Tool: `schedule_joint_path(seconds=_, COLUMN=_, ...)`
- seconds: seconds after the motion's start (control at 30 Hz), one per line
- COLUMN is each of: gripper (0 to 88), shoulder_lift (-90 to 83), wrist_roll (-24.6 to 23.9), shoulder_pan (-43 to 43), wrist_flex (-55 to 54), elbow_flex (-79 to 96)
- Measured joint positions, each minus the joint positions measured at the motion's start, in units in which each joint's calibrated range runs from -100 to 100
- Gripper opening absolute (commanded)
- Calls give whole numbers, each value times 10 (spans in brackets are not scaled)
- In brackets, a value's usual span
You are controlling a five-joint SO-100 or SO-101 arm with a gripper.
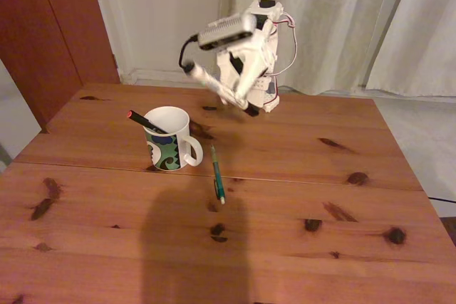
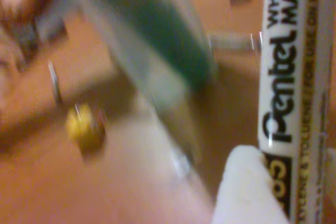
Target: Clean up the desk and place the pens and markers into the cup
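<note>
Fingers point(image 1: 235, 94) clamped on white marker point(image 1: 214, 85), lifted over desk point(image 1: 285, 197), wrist view blurred, black pen point(image 1: 146, 122) half-hidden in cup point(image 1: 171, 144)

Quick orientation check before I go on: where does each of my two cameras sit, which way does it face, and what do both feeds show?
Fixed view: stands high at the near end of the desk, looking down its length toward the curtains; shows the whole arm, the cup and the teal-green pen.
Wrist view: rides on the gripper, looking close along the white marker held in the jaws, with blurred desk beyond; a white finger shows.
Shared: the white marker.
</note>
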Motion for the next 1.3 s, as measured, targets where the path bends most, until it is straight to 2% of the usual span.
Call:
schedule_joint_path(seconds=0.27, gripper=6, shoulder_lift=29, wrist_roll=-1, shoulder_pan=47, wrist_flex=-209, elbow_flex=77)
schedule_joint_path(seconds=0.63, gripper=7, shoulder_lift=151, wrist_roll=-1, shoulder_pan=116, wrist_flex=-328, elbow_flex=77)
schedule_joint_path(seconds=1.3, gripper=7, shoulder_lift=194, wrist_roll=37, shoulder_pan=197, wrist_flex=-353, elbow_flex=95)
